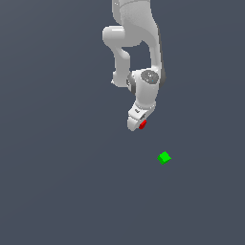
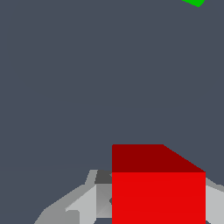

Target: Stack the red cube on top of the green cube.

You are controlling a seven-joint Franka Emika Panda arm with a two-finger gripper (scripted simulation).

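The red cube [image 1: 142, 125] shows only as a small red patch at the tip of my white gripper [image 1: 139, 124]. In the wrist view the red cube [image 2: 158, 188] fills the space between the two grey fingers [image 2: 83, 203], which are closed against its sides. The green cube [image 1: 164, 157] sits alone on the dark grey floor, below and to the exterior view's right of the gripper, clearly apart from it. In the wrist view only a corner of the green cube [image 2: 194, 2] shows at the picture's edge.
The white arm [image 1: 136, 43] comes down from the top of the exterior view. The dark grey floor [image 1: 57, 182] spreads around both cubes with no other objects in view.
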